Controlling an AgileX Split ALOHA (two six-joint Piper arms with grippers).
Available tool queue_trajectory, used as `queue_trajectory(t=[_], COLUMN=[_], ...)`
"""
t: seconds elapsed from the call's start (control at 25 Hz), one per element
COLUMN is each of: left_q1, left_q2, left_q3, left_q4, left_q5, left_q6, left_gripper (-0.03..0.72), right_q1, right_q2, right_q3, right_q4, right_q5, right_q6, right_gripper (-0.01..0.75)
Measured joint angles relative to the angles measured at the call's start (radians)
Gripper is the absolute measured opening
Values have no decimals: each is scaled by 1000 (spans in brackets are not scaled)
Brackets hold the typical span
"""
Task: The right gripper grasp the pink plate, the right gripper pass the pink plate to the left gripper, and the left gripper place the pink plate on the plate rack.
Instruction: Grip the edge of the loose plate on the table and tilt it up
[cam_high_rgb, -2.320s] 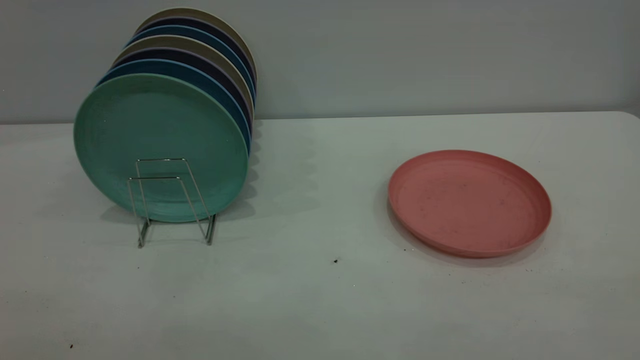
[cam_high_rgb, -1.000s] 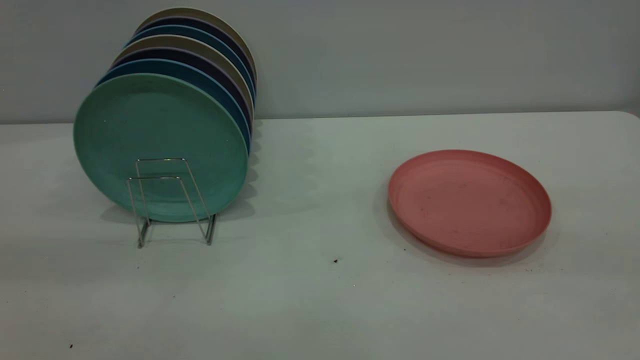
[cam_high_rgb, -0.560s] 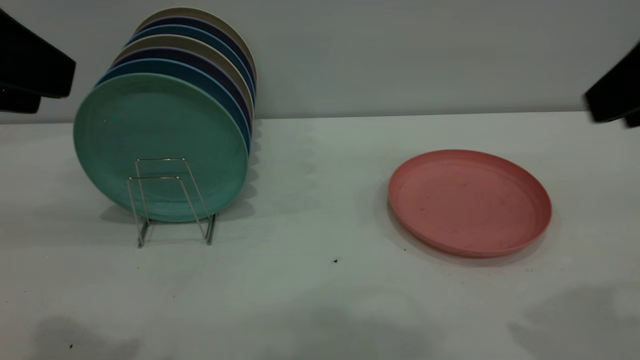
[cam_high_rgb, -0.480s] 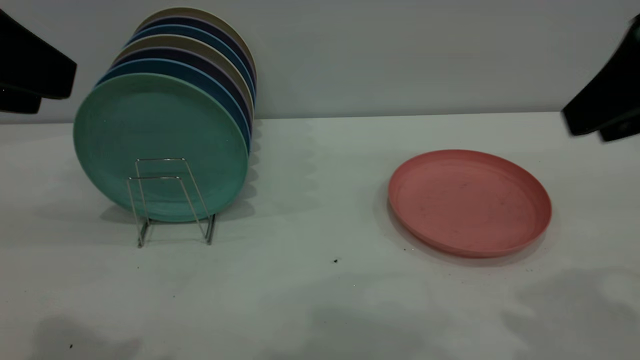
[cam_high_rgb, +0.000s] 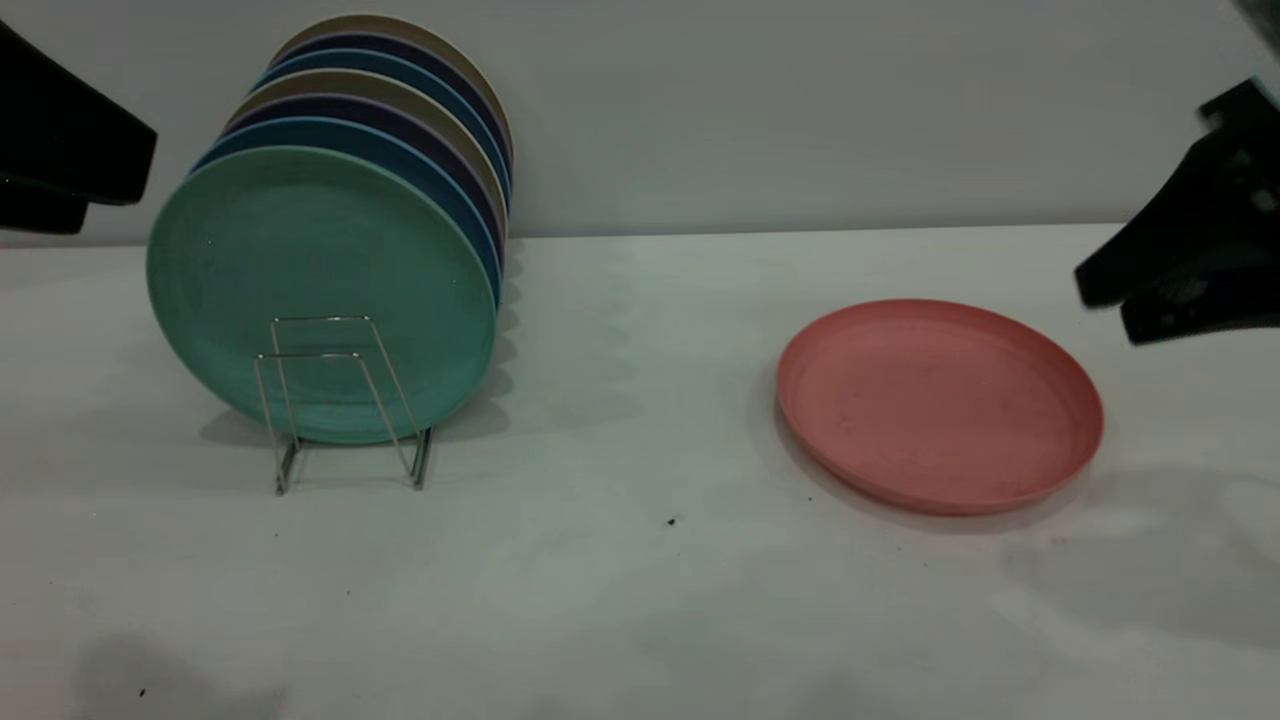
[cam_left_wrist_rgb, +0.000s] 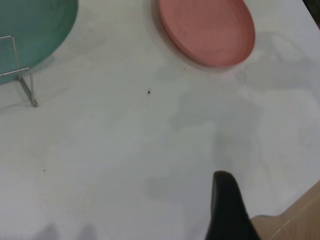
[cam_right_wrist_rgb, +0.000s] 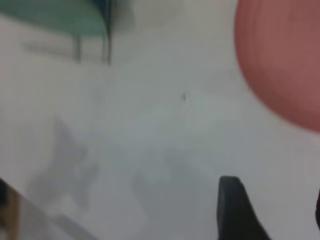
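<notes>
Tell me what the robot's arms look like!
Both look black and chunky. The left arm shows as a thick black block. The right arm is black too, narrowing toward a point, and the right wrist view shows a dark tapered finger. No cables or markings are visible.

My two black grippers, the left gripper (cam_high_rgb: 70, 150) and the right gripper (cam_high_rgb: 1180, 270), flank a salmon-pink plate (cam_high_rgb: 938, 402) with dark specks. On the silver wire plate rack (cam_high_rgb: 340, 400), the front plate (cam_high_rgb: 320, 290) is teal-green; behind it stand blue, navy and beige ones.

Blurred pink plate (cam_right_wrist_rgb: 285, 60) on table (cam_right_wrist_rgb: 165, 150) — perhaps green plate (cam_right_wrist_rgb: 55, 12) beyond.
</notes>
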Motion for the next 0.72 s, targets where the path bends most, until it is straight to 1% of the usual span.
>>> queue_trajectory(t=[0.2,0.28,0.4,0.52,0.72], left_q1=[0,0,0,0,0], left_q2=[0,0,0,0,0], left_q3=[0,0,0,0,0], left_q4=[0,0,0,0,0], left_q5=[1,1,1,1,1], left_q6=[1,1,1,1,1], left_gripper=[472,472,472,472,472], right_q1=[-130,-157,-163,-158,-158], right_q2=[91,137,201,255,289], right_q3=[-44,-70,-120,-163,-185], right_q4=[35,35,35,35,53], right_q5=[2,2,-5,-45,-225], right_q6=[-29,-27,-25,-20,-21], right_gripper=[403,403,403,403,403])
